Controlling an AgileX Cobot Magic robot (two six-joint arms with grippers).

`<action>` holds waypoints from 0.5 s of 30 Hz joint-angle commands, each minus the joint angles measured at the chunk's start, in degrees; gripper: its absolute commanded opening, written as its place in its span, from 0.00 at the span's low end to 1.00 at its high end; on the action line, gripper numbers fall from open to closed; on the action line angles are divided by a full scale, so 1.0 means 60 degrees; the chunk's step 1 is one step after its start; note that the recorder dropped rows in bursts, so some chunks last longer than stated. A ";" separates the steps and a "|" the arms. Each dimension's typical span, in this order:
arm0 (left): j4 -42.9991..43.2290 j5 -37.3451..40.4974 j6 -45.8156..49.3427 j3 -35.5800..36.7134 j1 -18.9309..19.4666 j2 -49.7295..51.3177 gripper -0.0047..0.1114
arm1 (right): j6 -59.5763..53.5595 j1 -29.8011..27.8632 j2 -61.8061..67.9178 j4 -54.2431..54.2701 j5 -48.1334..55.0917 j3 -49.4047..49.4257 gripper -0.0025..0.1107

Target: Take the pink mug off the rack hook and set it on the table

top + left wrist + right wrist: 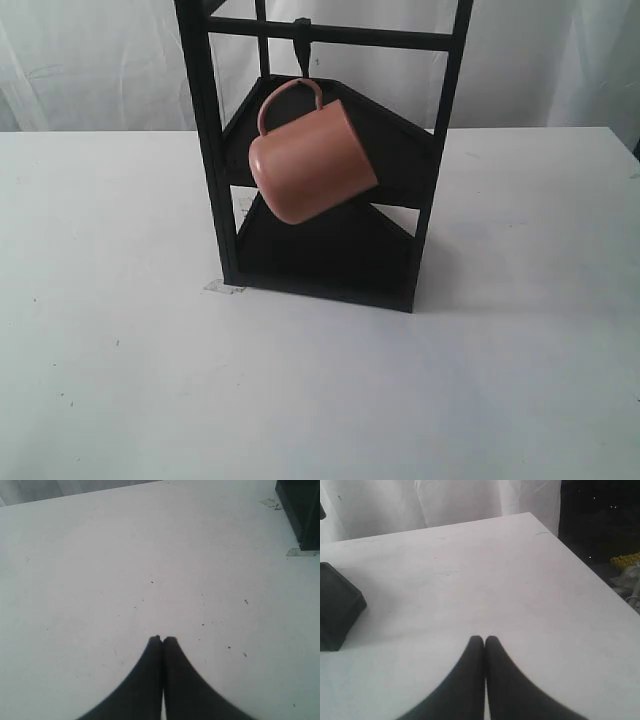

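Note:
The pink mug (312, 160) hangs tilted by its loop handle from the rack hook (301, 48), a small black peg under the top bar of the tall black rack (212, 150). The rack stands mid-table on the white table (120, 360). Neither arm shows in the exterior view. My left gripper (163, 640) is shut with nothing in it, well above bare speckled tabletop, the rack's base corner (302, 510) off to one side. My right gripper (485, 639) is shut and empty too, over bare table with the rack's base corner (337, 605) nearby.
A bit of clear tape (224, 287) lies at the rack's front left foot. White curtains (90, 60) hang behind the table. In the right wrist view the table's edge (590, 570) drops off to dark floor with yellow and white clutter (627, 570).

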 commanded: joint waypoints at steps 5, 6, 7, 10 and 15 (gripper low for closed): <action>-0.0053 -0.0051 -0.0009 0.0018 -0.0071 -0.0039 0.04 | 0.0022 0.0014 -0.0011 0.0035 -0.0088 0.0019 0.02; -0.0053 -0.0051 -0.0009 0.0018 -0.0071 -0.0039 0.04 | 0.0022 0.0014 -0.0011 0.0035 -0.0088 0.0019 0.02; -0.0053 -0.0051 -0.0009 0.0018 -0.0071 -0.0039 0.04 | 0.0022 0.0014 -0.0011 0.0035 -0.0088 0.0019 0.02; -0.0053 -0.0051 -0.0009 0.0018 -0.0071 -0.0039 0.04 | 0.0022 0.0014 -0.0011 0.0035 -0.0088 0.0019 0.02; -0.0053 -0.0051 -0.0009 0.0018 -0.0071 -0.0039 0.04 | -0.0805 0.0014 -0.0011 -0.0778 -0.0088 0.0019 0.02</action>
